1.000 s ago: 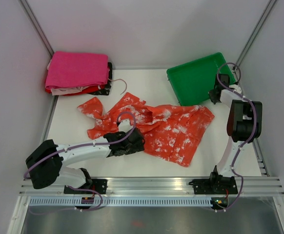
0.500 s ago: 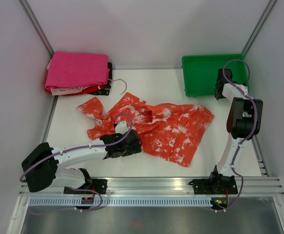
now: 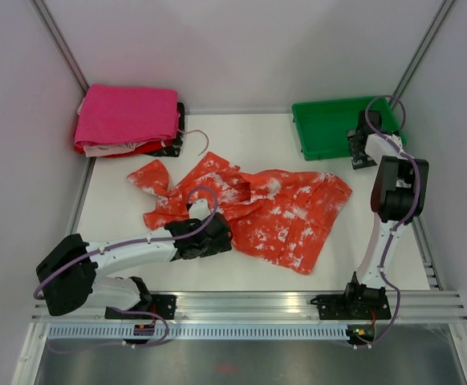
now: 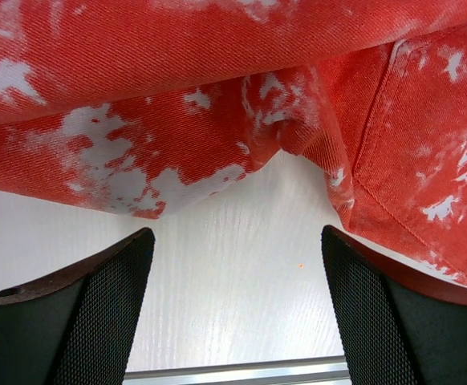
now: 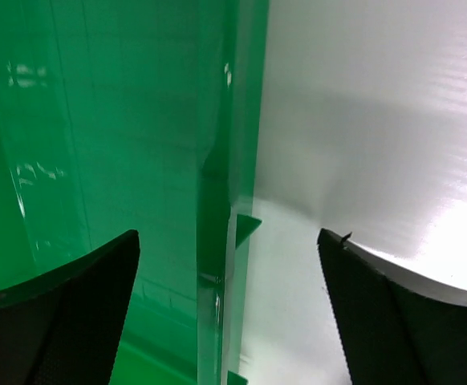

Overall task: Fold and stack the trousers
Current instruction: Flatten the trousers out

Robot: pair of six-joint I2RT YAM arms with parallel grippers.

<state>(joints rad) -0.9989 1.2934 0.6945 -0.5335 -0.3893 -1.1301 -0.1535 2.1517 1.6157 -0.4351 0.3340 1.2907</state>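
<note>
Tray (image 3: 330,128) straighter; trousers (image 4: 217,64) beyond end effector (image 4: 235,241)

The trousers (image 3: 278,215) are seen in orange-red blotched with white; the tray (image 3: 326,132) is green, the table (image 3: 249,144) white.

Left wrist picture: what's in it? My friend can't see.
Crumpled red trousers with white blotches fill the top, lying on a white table. The left hand is open, its two black fingers at the bottom corners.

Trousers (image 3: 257,204) lie across the table (image 3: 249,140), stack (image 3: 127,116) behind left, tray (image 3: 330,124) behind right.
</note>
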